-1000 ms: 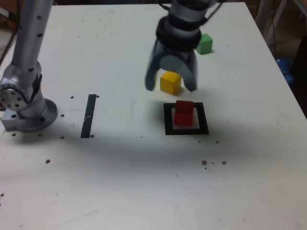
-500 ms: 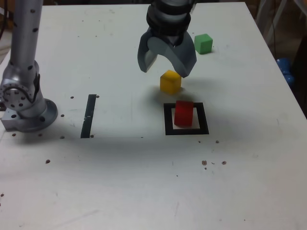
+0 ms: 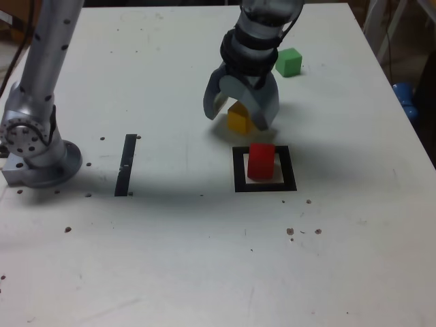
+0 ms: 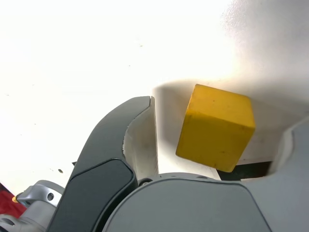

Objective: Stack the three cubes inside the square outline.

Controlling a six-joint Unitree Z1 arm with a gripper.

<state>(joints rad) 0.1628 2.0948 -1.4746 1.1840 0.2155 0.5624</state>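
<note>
- The gripper (image 3: 238, 116) hangs over the yellow cube (image 3: 238, 119) with its jaws spread apart, one on each side of the cube.
- In the wrist view the yellow cube (image 4: 215, 126) sits in the gap between the two jaws; a clear space shows between the cube and the near jaw, so no contact is evident on that side. Contact on the other side cannot be judged.
- The yellow cube rests on the white table (image 3: 170, 259), just beyond the square outline (image 3: 264, 169) as the exterior view shows it, and outside the frame.
- The red cube (image 3: 260, 161) stands upright inside the square outline, on its white centre.
- The green cube (image 3: 288, 61) lies well apart from the other two, farther back on the table and toward the exterior view's right.
- A straight black strip (image 3: 125, 165) lies flat on the table at the exterior view's left of the outline, separate from it.
- The arm's base (image 3: 37, 153) stands at the exterior view's left edge of the table, beside the strip.
- Small dark specks are scattered over the table surface in front of the outline and near the base.
</note>
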